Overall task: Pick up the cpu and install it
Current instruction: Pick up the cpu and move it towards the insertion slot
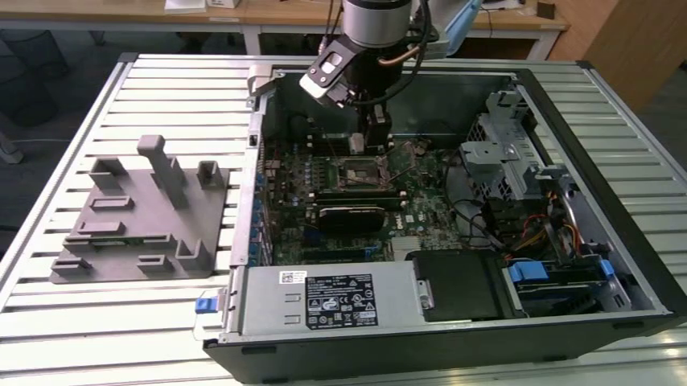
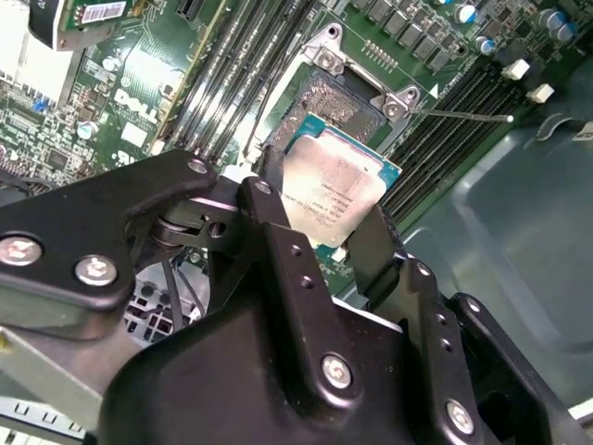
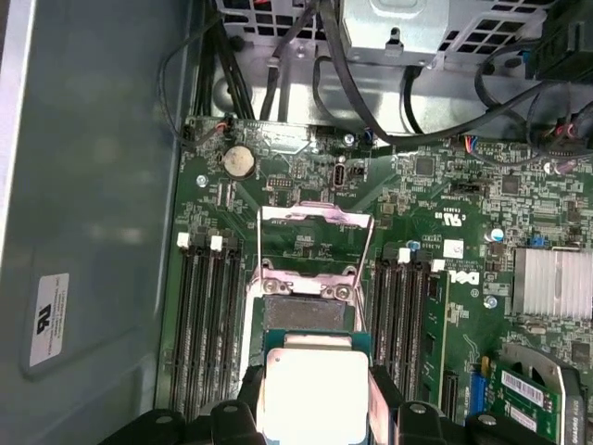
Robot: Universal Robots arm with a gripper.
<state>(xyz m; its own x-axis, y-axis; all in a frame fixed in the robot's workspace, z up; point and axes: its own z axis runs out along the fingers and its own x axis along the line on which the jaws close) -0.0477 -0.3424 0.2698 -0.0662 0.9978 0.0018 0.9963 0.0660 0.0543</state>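
Since the cpu [image 2: 338,190] is clear of any rest and pinched between the two black fingers [image 2: 278,232] of the claw [image 2: 329,218], we log the pick-up half as done. Install half not yet done: the socket [image 2: 345,100] lies open and bare on the motherboard [image 1: 424,213], with its retention frame [image 3: 313,215] swung back and nothing seated in it. Chip is held flat, silvery top toward both wrist cameras, with a thin green edge showing round the metal. In the first wrist view it overlaps one edge of the socket rather than sitting square over it, and the memory slots [image 3: 204,324] run along either side. We judge it is above the board rather than touching it, though the gap between chip and socket cannot be read from these angles. Arm pose, exterior view: the arm [image 1: 376,24] comes down over the far wall of the open computer case [image 1: 451,346], wrist close to vertical, claw pointing down into the case near the middle of the board. Grey fixture [image 1: 140,217] stands on the slatted table [image 1: 96,338] at the exterior view's left, outside the case and well apart from the claw.
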